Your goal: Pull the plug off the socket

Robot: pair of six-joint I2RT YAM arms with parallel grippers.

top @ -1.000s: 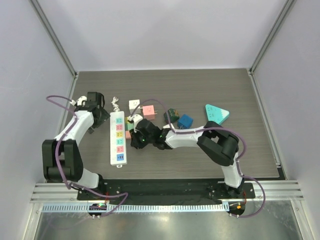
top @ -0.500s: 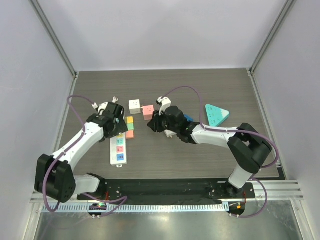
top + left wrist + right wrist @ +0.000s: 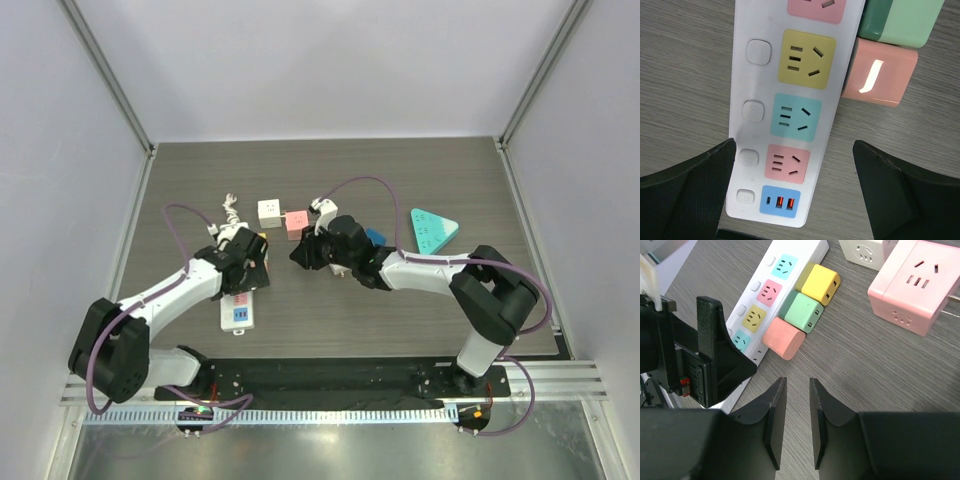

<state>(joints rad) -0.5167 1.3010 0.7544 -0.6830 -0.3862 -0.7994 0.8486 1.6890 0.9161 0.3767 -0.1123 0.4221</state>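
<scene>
The white power strip (image 3: 790,100) has coloured sockets, and every socket I can see is empty. A yellow plug (image 3: 820,282), a green plug (image 3: 802,311) and a pink plug (image 3: 785,337) lie on the table against its right side. My left gripper (image 3: 795,200) is open wide, straddling the strip's near end above the USB ports. In the top view it (image 3: 250,262) covers the strip's middle. My right gripper (image 3: 796,427) is empty with a narrow gap between the fingers. It hovers over bare table just right of the pink plug, as the top view (image 3: 298,254) also shows.
A pink cube adapter (image 3: 296,221) and a white cube adapter (image 3: 270,210) stand behind the plugs. A blue block (image 3: 374,236) and a teal triangular adapter (image 3: 433,228) lie to the right. The strip's cord end (image 3: 230,205) points away from me.
My right gripper drew back from the strip to the right, then edged back toward it. My left arm swung in from the far left and moved down the strip toward its near end.
</scene>
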